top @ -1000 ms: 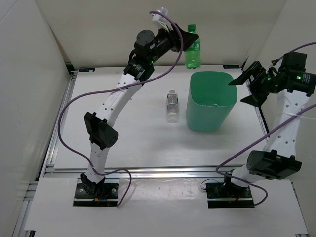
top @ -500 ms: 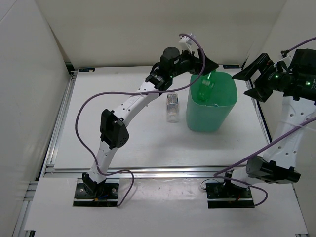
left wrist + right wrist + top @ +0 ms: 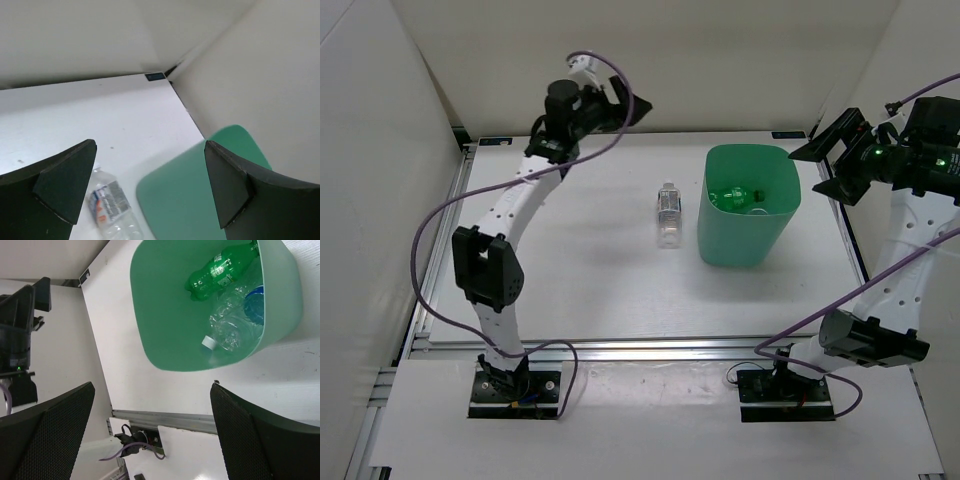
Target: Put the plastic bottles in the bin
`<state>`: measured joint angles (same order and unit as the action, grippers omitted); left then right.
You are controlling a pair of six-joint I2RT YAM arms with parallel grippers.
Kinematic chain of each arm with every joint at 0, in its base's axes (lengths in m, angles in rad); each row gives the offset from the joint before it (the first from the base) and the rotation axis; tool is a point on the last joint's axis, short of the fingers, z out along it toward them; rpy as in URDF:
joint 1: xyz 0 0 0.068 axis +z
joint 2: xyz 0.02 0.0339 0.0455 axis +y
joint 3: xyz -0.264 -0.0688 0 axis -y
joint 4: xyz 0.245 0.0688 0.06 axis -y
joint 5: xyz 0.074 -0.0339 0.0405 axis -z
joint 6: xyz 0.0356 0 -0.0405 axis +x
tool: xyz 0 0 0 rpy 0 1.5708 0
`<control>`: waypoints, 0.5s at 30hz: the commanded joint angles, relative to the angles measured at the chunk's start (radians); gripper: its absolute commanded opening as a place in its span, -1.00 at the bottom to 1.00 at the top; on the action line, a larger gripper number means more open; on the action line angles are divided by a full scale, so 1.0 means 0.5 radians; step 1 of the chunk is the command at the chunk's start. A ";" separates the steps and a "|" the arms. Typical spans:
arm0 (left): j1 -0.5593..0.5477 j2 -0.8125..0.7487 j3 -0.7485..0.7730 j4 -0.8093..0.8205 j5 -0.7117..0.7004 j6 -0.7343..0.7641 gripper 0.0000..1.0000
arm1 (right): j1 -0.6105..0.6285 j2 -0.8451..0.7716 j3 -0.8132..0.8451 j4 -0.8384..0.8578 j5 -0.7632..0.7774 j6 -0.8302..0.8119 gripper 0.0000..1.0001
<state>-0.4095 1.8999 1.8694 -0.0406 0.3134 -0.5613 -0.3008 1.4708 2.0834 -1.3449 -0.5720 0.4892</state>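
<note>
Left hand (image 3: pixel 632 107) wide open, empty, well left of bin (image 3: pixel 745 235); right hand (image 3: pixel 825 170) open just right of it, likely standing clear. 3 bottles (image 3: pixel 227 330) inside; last bottle (image 3: pixel 668 215) on counter (image 3: pixel 570 280) just left of bin, likely next pick.

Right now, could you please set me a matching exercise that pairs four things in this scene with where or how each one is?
Things:
1. green bottle
2. labelled clear bottle
3. mint-green bin
4. left gripper

States:
A. open, holding nothing
B. standing upright on the table
C. lying on the table beside the bin, apart from it
D. inside the bin

Pairs: 1-D, 2-C, 3-B, 4-A
</note>
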 commanded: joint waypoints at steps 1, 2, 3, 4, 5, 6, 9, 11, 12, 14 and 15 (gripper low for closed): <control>0.119 0.199 0.033 -0.194 0.406 -0.126 1.00 | -0.006 0.016 -0.001 0.027 -0.056 -0.037 1.00; 0.138 0.307 0.147 -0.392 0.507 -0.144 1.00 | -0.006 0.016 -0.001 0.027 -0.074 -0.037 1.00; 0.162 0.417 0.258 -0.470 0.672 -0.172 1.00 | -0.006 0.016 -0.001 0.027 -0.095 -0.037 1.00; 0.162 0.516 0.429 -0.523 0.732 -0.172 1.00 | -0.006 0.040 0.018 0.027 -0.095 -0.037 1.00; 0.162 0.675 0.488 -0.578 0.751 -0.196 1.00 | -0.006 0.059 0.018 0.045 -0.123 -0.037 1.00; 0.162 0.728 0.513 -0.627 0.751 -0.197 1.00 | -0.006 0.059 0.018 0.045 -0.123 -0.018 1.00; 0.120 0.817 0.513 -0.670 0.699 -0.178 1.00 | -0.006 0.096 0.018 0.063 -0.175 -0.018 1.00; 0.098 0.836 0.431 -0.716 0.656 -0.178 1.00 | -0.006 0.117 0.058 0.064 -0.175 -0.018 1.00; 0.098 0.836 0.403 -0.716 0.656 -0.154 1.00 | -0.006 0.117 0.058 0.064 -0.175 -0.018 1.00; 0.055 0.860 0.381 -0.762 0.695 -0.117 1.00 | -0.006 0.117 0.058 0.064 -0.175 -0.018 1.00; 0.055 0.860 0.381 -0.787 0.696 -0.086 1.00 | -0.006 0.117 0.033 0.064 -0.175 -0.018 1.00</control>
<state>-0.3645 2.4168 2.0377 -0.4068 0.6067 -0.6407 -0.3008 1.5364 2.0834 -1.3357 -0.6304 0.4900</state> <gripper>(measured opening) 0.998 0.998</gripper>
